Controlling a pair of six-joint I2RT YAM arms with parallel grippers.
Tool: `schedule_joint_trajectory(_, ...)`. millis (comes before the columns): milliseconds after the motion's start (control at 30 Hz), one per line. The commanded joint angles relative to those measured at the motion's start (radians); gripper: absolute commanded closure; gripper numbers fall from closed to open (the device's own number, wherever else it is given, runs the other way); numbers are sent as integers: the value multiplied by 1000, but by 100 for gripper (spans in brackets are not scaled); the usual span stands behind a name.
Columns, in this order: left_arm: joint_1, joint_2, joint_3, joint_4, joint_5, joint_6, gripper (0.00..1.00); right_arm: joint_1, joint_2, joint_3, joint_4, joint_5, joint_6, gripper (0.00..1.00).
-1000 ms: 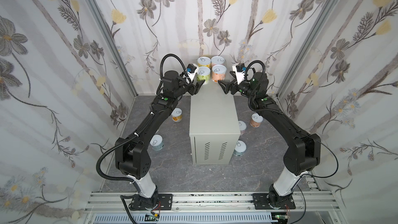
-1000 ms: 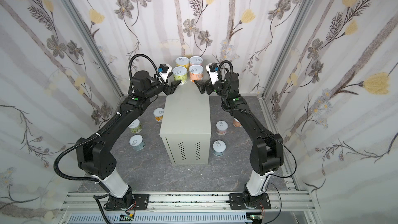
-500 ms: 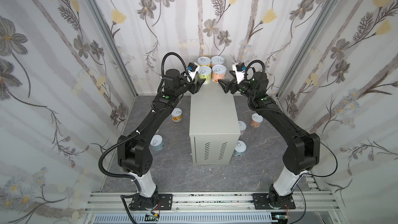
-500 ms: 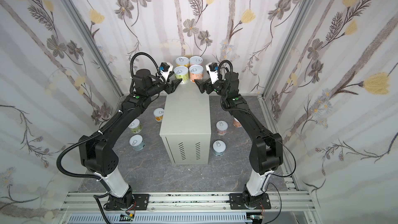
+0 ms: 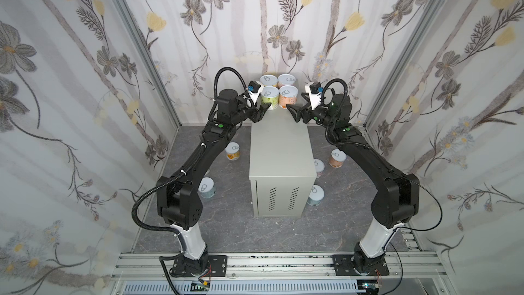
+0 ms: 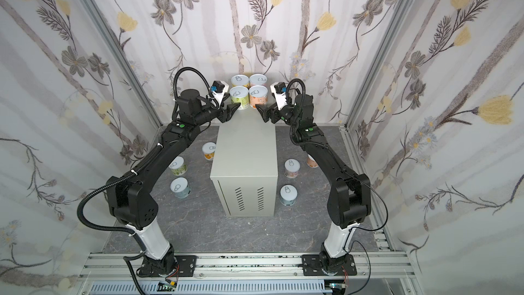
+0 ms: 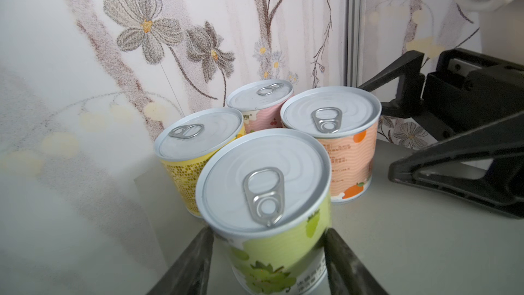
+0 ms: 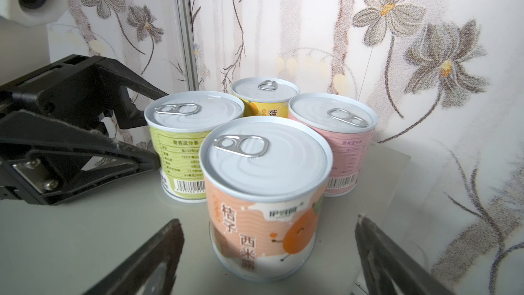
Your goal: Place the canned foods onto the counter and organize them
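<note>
The counter point(image 5: 280, 148) is a tall grey-beige box with vent slits on its front. Four canned foods stand upright in a tight square at its far end: yellow point(image 5: 268, 80) and pink point(image 5: 287, 80) behind, green point(image 5: 269, 98) and orange point(image 5: 288, 96) in front. My left gripper point(image 7: 268, 231) is shut on the green can point(image 7: 272, 222), a finger pressed against each side. My right gripper point(image 8: 268, 221) is open. Its fingertips stand wide of the orange can point(image 8: 263, 194), which sits just ahead of them untouched.
Several more cans stand on the dark marbled floor beside the counter: one near its left side point(image 5: 233, 151), a light blue one point(image 5: 207, 191), two on the right point(image 5: 337, 158) point(image 5: 319, 166) and another light blue one point(image 5: 315, 194). Floral walls enclose three sides.
My left gripper's jaws have narrowed onto the green can, and the left arm has shifted slightly. The right gripper's jaws have come in a little and stay wide of the orange can.
</note>
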Motion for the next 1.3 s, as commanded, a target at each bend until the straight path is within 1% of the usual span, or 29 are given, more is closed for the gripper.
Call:
schedule_joint_trajectory(0, 1, 2, 13, -2, 2, -1, 38, 0, 5, 12, 32, -4, -7, 5)
schedule_joint_trajectory(400, -3, 2, 20, -15, 24, -4, 38, 0, 14, 19, 26, 11, -10, 8)
schedule_joint_trajectory(567, -3, 8, 31, -25, 31, -4, 38, 0, 19, 20, 30, 9, -9, 13)
schedule_joint_trajectory(767, -5, 11, 34, -32, 37, -4, 38, 0, 21, 22, 31, 11, -10, 18)
schedule_joint_trajectory(1267, -6, 10, 39, -52, 36, -3, 38, 0, 38, 37, 17, 8, -9, 18)
